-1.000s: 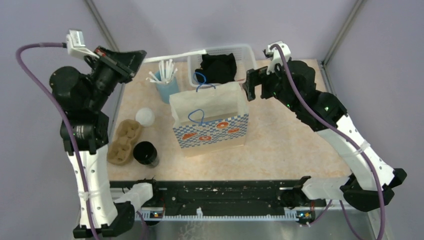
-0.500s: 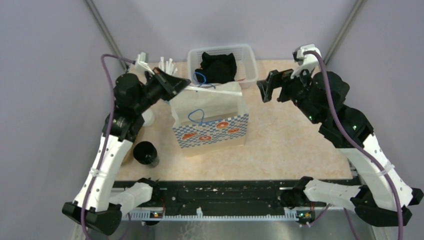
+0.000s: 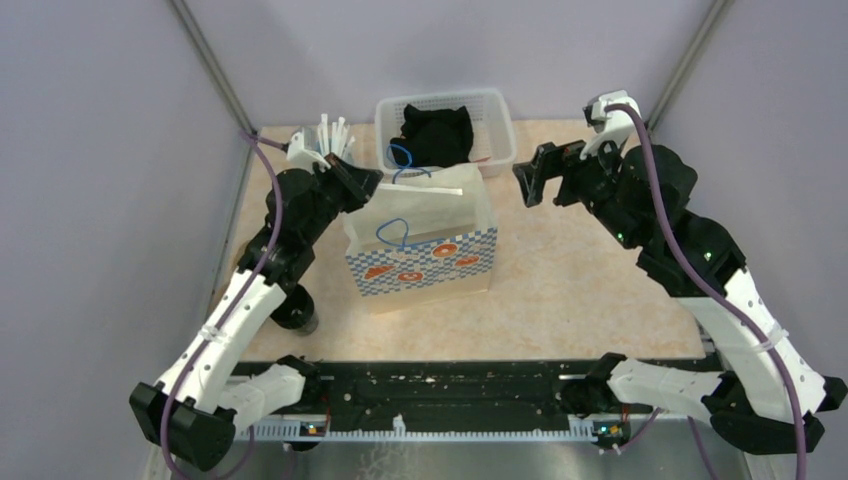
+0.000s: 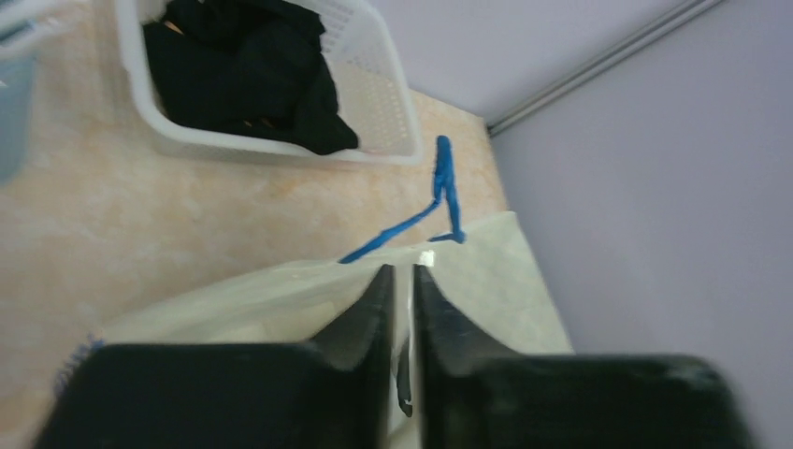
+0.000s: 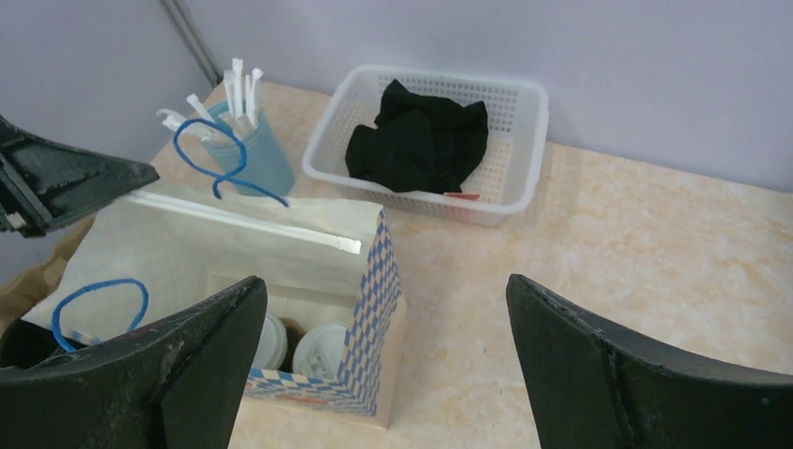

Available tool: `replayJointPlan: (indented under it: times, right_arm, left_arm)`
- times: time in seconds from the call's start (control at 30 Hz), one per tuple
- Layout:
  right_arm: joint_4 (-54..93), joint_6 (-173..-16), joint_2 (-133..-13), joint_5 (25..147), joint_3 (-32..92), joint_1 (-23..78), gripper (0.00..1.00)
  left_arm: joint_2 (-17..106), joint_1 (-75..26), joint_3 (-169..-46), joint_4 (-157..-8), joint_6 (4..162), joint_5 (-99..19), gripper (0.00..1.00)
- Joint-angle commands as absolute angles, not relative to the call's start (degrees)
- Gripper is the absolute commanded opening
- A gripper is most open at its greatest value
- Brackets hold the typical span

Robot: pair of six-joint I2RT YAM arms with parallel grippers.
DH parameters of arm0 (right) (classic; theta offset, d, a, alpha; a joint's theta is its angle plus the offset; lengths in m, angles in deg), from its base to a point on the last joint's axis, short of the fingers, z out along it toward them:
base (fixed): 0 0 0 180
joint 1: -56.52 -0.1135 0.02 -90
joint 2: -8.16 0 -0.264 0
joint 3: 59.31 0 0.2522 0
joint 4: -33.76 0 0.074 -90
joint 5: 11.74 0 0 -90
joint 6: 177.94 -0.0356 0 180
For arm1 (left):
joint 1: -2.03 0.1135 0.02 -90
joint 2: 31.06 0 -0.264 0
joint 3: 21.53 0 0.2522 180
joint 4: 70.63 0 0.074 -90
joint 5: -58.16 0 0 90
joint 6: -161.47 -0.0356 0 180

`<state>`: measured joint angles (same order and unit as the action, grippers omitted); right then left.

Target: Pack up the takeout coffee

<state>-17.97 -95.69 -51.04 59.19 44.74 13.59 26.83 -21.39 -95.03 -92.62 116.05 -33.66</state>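
Observation:
A paper bag with a blue check pattern and blue handles stands open mid-table. In the right wrist view two pale cups with white lids sit side by side on the bag's floor, with brown pulp showing between them. My left gripper holds the end of a white straw over the open bag and is just starting to open; the left wrist view shows its jaws nearly shut on the thin straw. My right gripper hangs open and empty above the table, right of the bag, its fingers spread wide.
A white basket holding black cloth stands at the back. A blue cup of white straws stands back left. An all-black cup stands front left, partly behind my left arm. A brown pulp edge shows left of the bag.
My left arm has carried a white straw in from the back left to over the bag and is starting to let go of it. My right arm rose and shifted right, then stayed still.

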Motion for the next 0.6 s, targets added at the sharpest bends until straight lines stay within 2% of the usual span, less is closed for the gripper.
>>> replayJointPlan:
  times: [0.0,0.07,0.17,0.27,0.4,0.57]
  right_arm:
    - [-16.1,-95.9,-49.8,59.8,43.5,14.1,0.99]
    - [-16.1,-95.8,-49.6,59.8,43.3,14.0,0.99]
    - [-16.2,-95.4,-49.2,59.6,43.1,14.0,0.99]
    - [-16.0,-94.8,-48.8,59.0,42.7,14.0,0.99]
    - [-15.7,-94.1,-48.9,59.7,42.0,14.0,0.99]
    - [-16.9,-92.5,-49.8,61.5,42.0,14.1,0.99]
  left_arm:
    - [26.8,-21.8,-97.7,-90.4,109.8,-27.4,0.32]
    - [26.6,-21.8,-100.6,-95.6,106.3,-24.5,0.60]
    - [26.1,-21.7,-106.3,-103.1,102.6,-23.1,0.81]
    - [28.2,-21.3,-113.6,-114.3,100.8,-22.0,0.96]
    - [33.8,-16.4,-122.0,-122.0,98.1,-24.2,0.99]
    - [45.4,-0.3,-130.9,-127.2,97.3,-36.1,0.99]
